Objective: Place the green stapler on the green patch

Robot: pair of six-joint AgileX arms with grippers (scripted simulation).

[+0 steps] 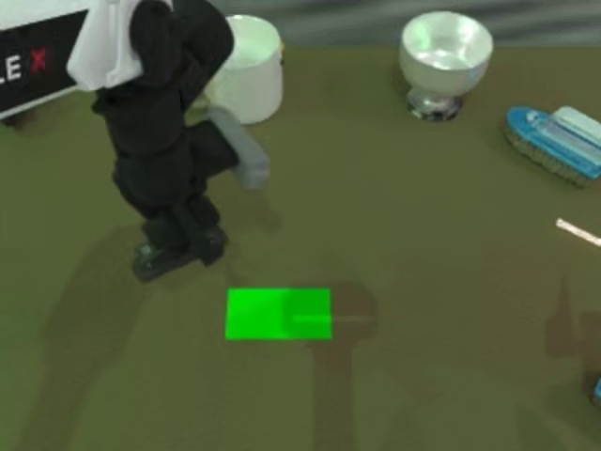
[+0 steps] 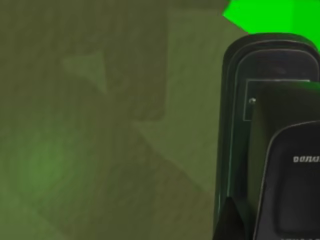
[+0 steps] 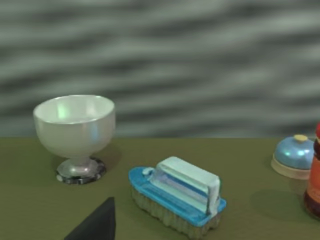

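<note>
- The left gripper (image 1: 178,252) hangs low over the olive-green table (image 1: 423,244), just left of and a little beyond the flat, bright neon-green rectangular patch (image 1: 278,313).
- In the left wrist view, the small, dark, nearly black stapler with pale lettering (image 2: 272,135) fills the right side — close under the camera, pointing toward the green patch (image 2: 272,15), not over it.
- The stapler looks to sit in the gripper, but the fingers are not visible, so I cannot tell whether they are clamped on it.
- Judged from its look, the stapler is rigid, light and smooth-shelled — likely slippery; a hold across its narrow middle would suit best.
- In the top view the black arm hides the stapler completely, and whether it touches the table is unclear.
- The right gripper barely shows: only a dark wedge (image 3: 95,222) at the right wrist view's edge, state unknown.
- That view faces a white footed bowl (image 3: 75,127), a blue scrubbing brush with a pale handle (image 3: 175,195) and a silver-blue bell (image 3: 295,155); a red-brown bottle (image 3: 314,175) is cut off.
- A white mug (image 1: 249,70) stands at the far side, partly behind the left arm.
</note>
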